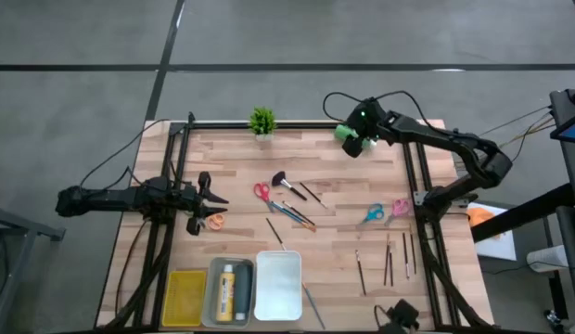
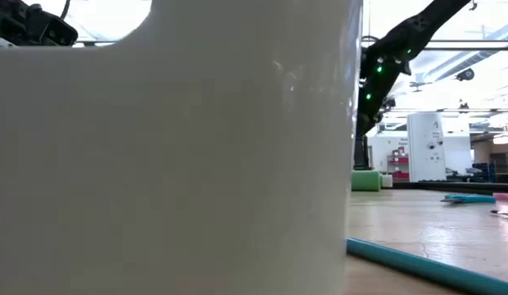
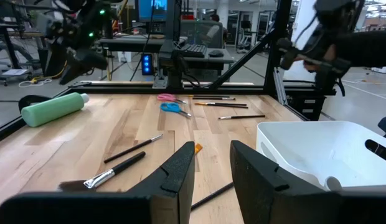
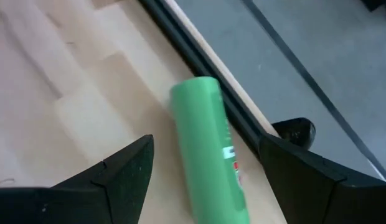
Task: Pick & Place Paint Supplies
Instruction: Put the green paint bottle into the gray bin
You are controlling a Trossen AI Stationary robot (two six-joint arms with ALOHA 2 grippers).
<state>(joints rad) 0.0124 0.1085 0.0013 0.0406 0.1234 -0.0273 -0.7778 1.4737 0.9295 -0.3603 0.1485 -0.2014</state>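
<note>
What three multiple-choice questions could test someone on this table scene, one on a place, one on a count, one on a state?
1. Where does the green paint bottle lie?
A. In the grey tray
B. On the table near the far edge, under the right gripper
C. Beside the yellow tray

2. How many trays stand in the row at the near edge?
A. Two
B. Three
C. Five

3. How does the right gripper stand?
A. Open, a finger on each side of the lying bottle
B. Shut on a brush
C. Shut on scissors

Answers: 1 B, the high view shows it by the far rail; 2 B, the yellow tray, grey tray, white tray; 3 A, the right wrist view shows spread fingers.
</note>
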